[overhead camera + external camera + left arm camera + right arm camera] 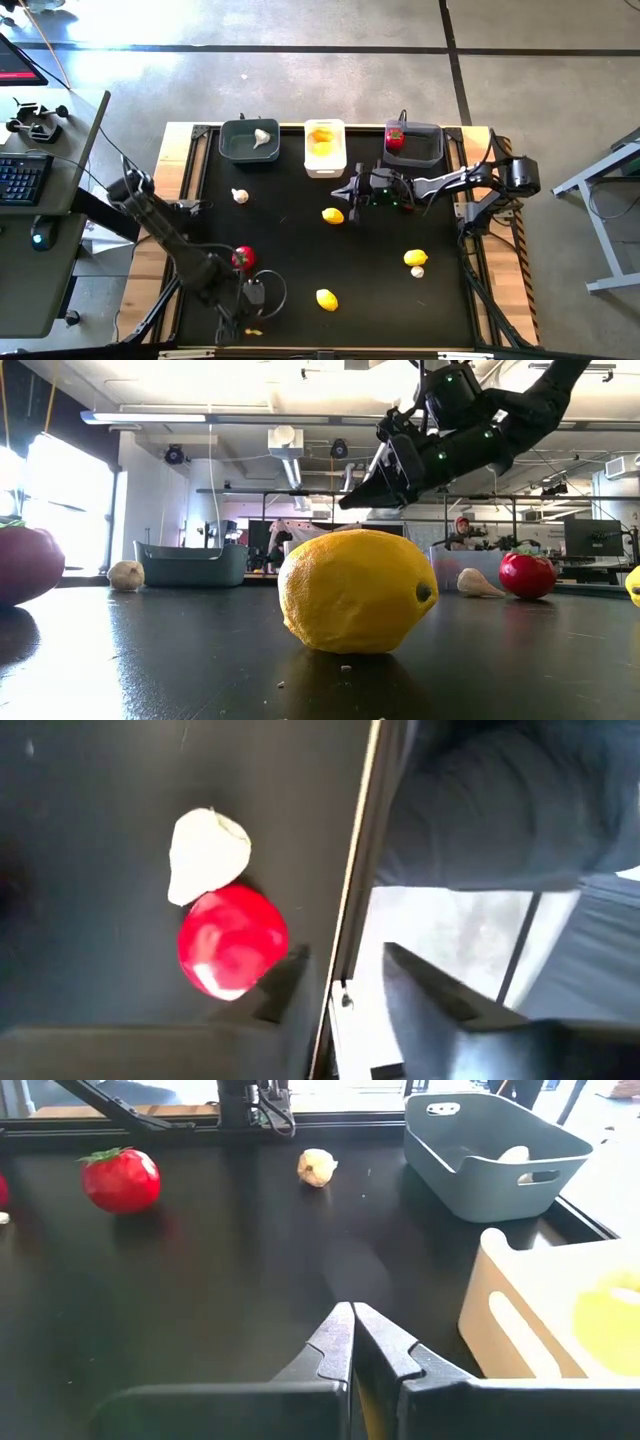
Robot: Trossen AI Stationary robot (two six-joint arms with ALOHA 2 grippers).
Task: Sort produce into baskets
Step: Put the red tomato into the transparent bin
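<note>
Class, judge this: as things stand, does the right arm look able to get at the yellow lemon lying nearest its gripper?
Probably yes: the right gripper hangs shut beside the yellow lemon, with bare mat between them.

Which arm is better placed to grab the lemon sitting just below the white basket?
Probably the right. The right gripper, shut and empty, hovers right beside that lemon, near the white basket. The left gripper sits far off at the table's near-left edge by a red tomato.
</note>
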